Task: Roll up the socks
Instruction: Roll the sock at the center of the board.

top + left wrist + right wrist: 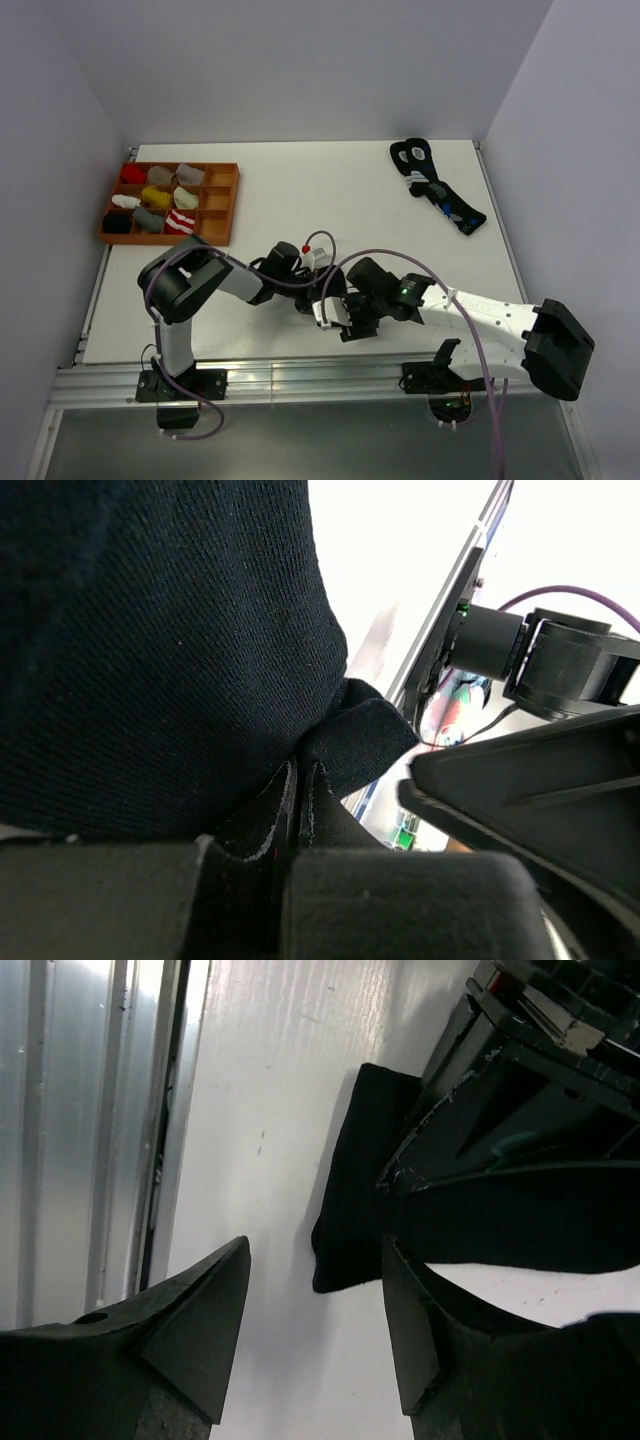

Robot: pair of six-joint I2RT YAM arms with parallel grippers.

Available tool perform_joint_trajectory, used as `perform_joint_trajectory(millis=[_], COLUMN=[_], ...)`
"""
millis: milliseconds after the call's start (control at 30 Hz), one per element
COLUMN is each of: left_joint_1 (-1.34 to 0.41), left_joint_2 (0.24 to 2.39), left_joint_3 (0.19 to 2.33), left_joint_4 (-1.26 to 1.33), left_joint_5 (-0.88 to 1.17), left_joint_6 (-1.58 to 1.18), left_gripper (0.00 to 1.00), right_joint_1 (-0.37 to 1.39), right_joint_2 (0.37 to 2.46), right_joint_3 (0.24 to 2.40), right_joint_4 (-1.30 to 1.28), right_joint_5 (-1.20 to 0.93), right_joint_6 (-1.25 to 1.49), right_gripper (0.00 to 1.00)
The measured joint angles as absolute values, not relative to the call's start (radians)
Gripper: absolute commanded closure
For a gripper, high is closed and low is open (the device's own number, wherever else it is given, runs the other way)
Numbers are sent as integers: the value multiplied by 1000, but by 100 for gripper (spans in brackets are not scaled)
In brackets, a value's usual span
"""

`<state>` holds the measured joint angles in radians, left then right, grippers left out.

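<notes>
The plain black sock (150, 630) fills most of the left wrist view. My left gripper (298, 772) is shut on a fold of its fabric. In the right wrist view the black sock (360, 1210) lies on the white table with a corner pointing at my right gripper (315, 1245). That gripper is open and empty, just short of the corner. The left gripper's fingers (450, 1135) press on the sock from above. In the top view both grippers meet near the table's front middle, left (320, 296) and right (347, 322), hiding the sock. A red-and-white striped roll (181, 222) lies in the tray.
An orange compartment tray (226, 205) with several small sock bundles stands at the back left. A pair of dark socks with white rings and blue marks (440, 190) lies at the back right. The metal rail of the table's front edge (100, 1110) runs close beside my right gripper.
</notes>
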<state>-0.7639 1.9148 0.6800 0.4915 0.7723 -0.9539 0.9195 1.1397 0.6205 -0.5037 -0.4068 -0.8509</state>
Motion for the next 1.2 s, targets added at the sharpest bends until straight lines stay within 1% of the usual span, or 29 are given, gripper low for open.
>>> perform_joint_trajectory(millis=[300,400,500,533,633,667,733,800,833,933,1200], left_joint_1=[-756,-754,-752,-751,-749,-748,-745,-742,-742,-742,-730], left_joint_2=[1914,1913,1912,1910,1899,1892,1873,1844,1829,1792,1702], left_joint_3=[692,693,691,690,675,665,643,612,599,558,429], left_joint_4=[455,451,451,451,459,466,485,501,508,546,699], left_joint_5=[791,793,797,797,796,794,784,759,744,692,532], left_joint_6=[-926,-921,-918,-918,-918,-920,-928,-940,-945,-963,-1013], left_gripper=[100,100,100,100,99,98,92,84,79,73,72], right_joint_1=[946,947,949,950,949,949,949,944,939,919,893], right_joint_2=[1258,1291,1327,1339,1365,1374,1404,1442,1464,1508,1571], right_joint_3=[614,614,614,614,623,631,661,701,723,772,842], right_joint_4=[-402,-383,-356,-346,-329,-329,-345,-369,-385,-426,-496], right_joint_5=[-339,-327,-312,-305,-299,-301,-311,-329,-339,-371,-413], right_joint_6=[-834,-831,-825,-821,-804,-800,-785,-778,-775,-765,-749], right_gripper=[41,44,54,61,68,69,71,72,72,72,73])
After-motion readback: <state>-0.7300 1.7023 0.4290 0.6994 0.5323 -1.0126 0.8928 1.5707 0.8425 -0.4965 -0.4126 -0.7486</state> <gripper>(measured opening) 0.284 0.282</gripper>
